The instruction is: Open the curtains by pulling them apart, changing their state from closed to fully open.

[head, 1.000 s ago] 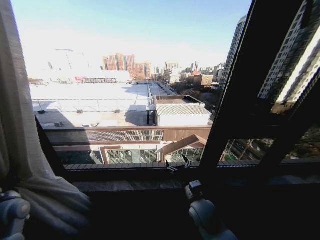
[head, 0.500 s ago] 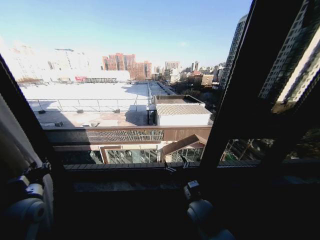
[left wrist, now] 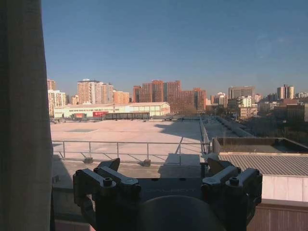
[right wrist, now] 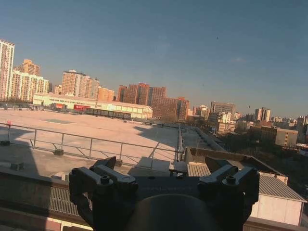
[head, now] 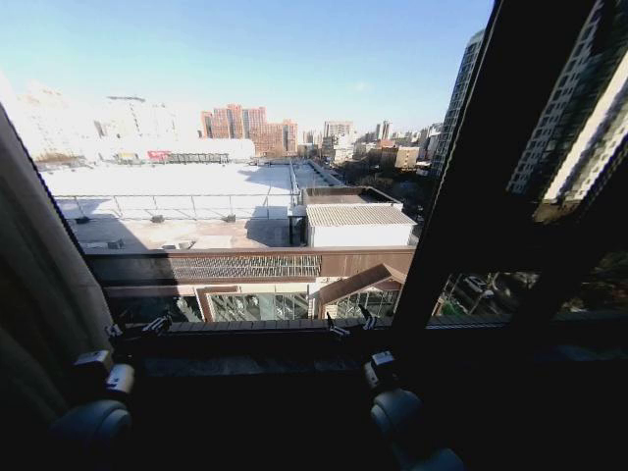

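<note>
curtains (head: 39, 285): hanging bunched at far left of window, beside dark frame bar (head: 461, 167); also edging left wrist view (left wrist: 24, 120)
left gripper (head: 135, 330): sitting low by sill, just right of fabric, fingers spread, gripping nothing (left wrist: 163, 175)
right gripper (head: 347, 322): resting near sill (head: 294, 339) centre, fingers parted, empty (right wrist: 161, 173)
handling: looking light, soft, sheer, pleated (likely sliding easily); pinching a fold at the inner edge seeming best
writing: faint embossed lettering on gripper body, unreadable

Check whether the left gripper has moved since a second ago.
Yes. In the head view the left gripper has come in from the bottom left corner, rightward and up toward the dark window sill; it now points at the glass, beside the curtain.
</note>
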